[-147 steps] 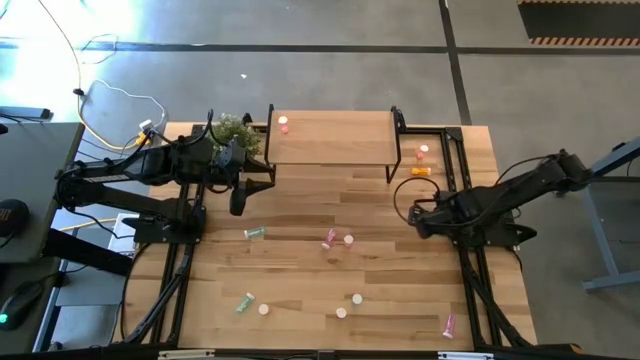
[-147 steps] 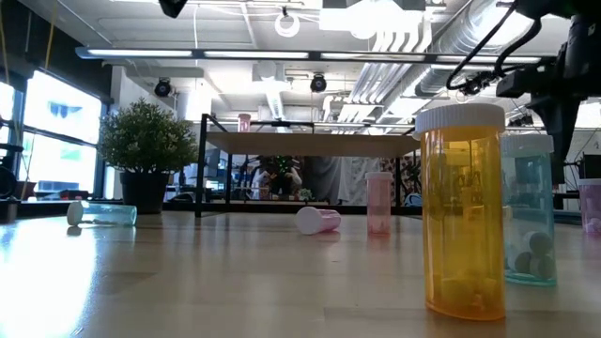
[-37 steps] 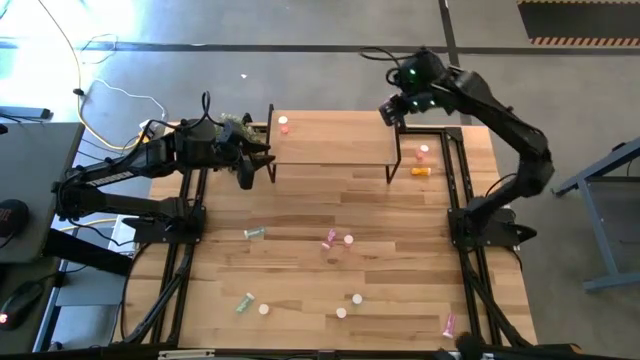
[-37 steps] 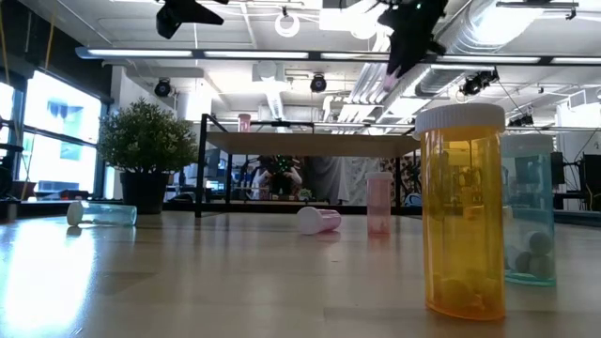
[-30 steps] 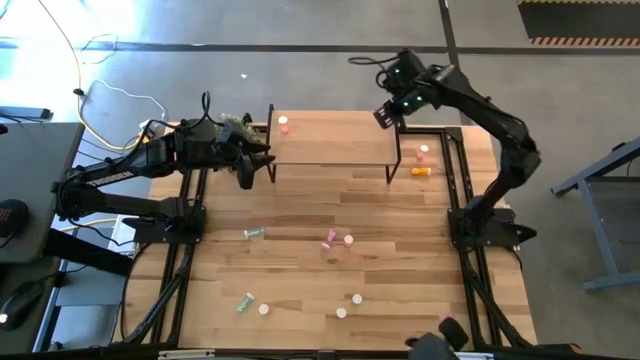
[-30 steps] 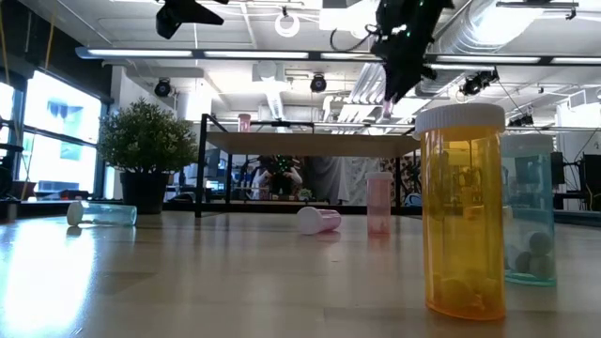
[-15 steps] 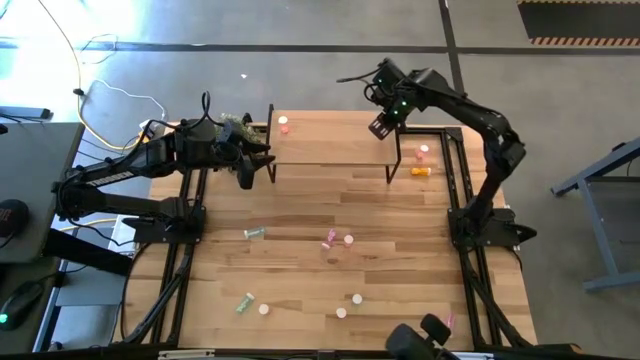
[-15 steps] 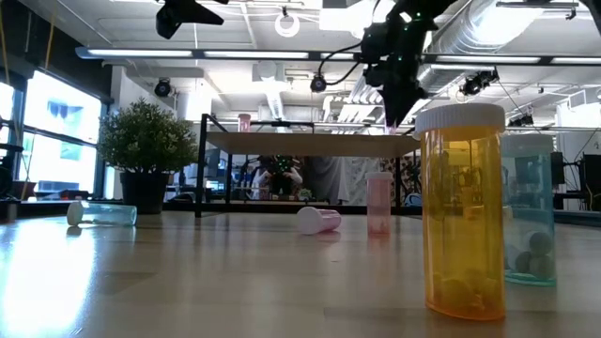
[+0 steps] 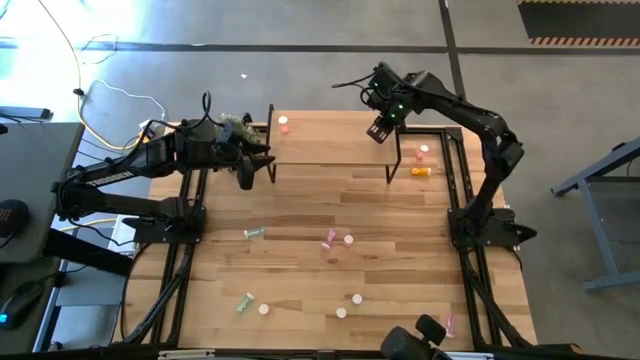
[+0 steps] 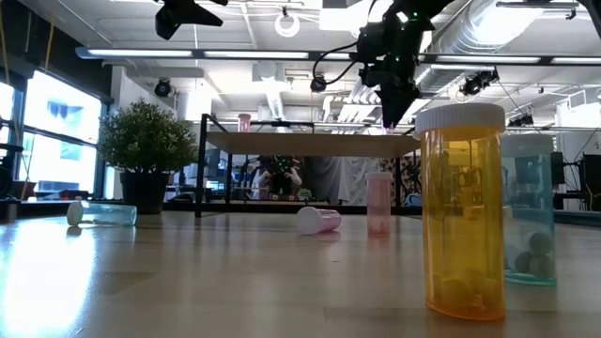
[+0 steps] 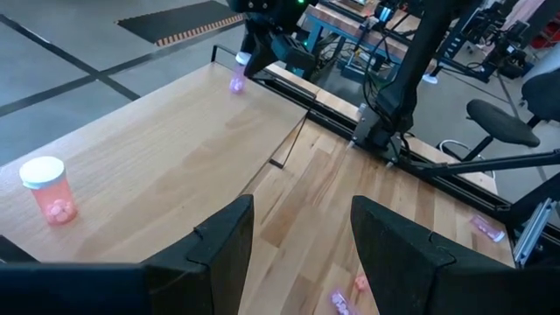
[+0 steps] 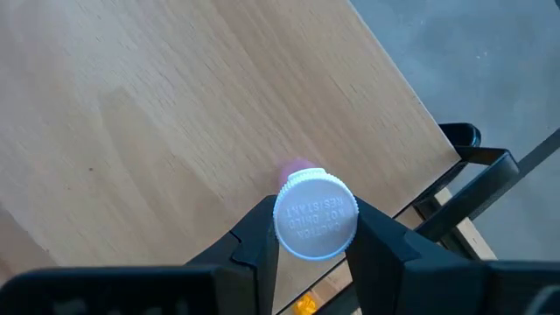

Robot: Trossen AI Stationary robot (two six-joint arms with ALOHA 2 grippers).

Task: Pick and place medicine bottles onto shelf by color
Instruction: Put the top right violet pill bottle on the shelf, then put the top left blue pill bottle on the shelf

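Overhead, the right gripper (image 9: 378, 130) hangs over the right end of the shelf (image 9: 330, 140), near its right edge, its fingers (image 12: 385, 241) clamped on the white cap of a pink bottle (image 12: 315, 214) that points straight down at the light wood; the left wrist view shows the same pink bottle (image 11: 237, 80) at the far end of the shelf, but whether its base touches the board cannot be told. A second pink bottle with a white cap (image 9: 284, 125) stands upright on the shelf's left end, and shows close in the left wrist view (image 11: 45, 188). The left gripper (image 9: 245, 178) waits just off the shelf's left end, beside a small potted plant (image 9: 235, 128), its fingers (image 11: 223, 245) apart with nothing between them. On the bench (image 9: 300, 270), to the right of the shelf, a pink bottle (image 9: 424, 152) stands and an orange one (image 9: 421, 171) lies on its side. In front of the shelf a pale green bottle (image 9: 255, 233) lies on its side, and near the middle one pink bottle lies and another stands. Closer to the front edge are another green bottle (image 9: 245, 301), three white-capped bottles seen from above (image 9: 341, 312), and a pink bottle (image 9: 449, 324) at the right corner. From bench level, a tall orange bottle (image 10: 460, 211) stands nearest the camera.
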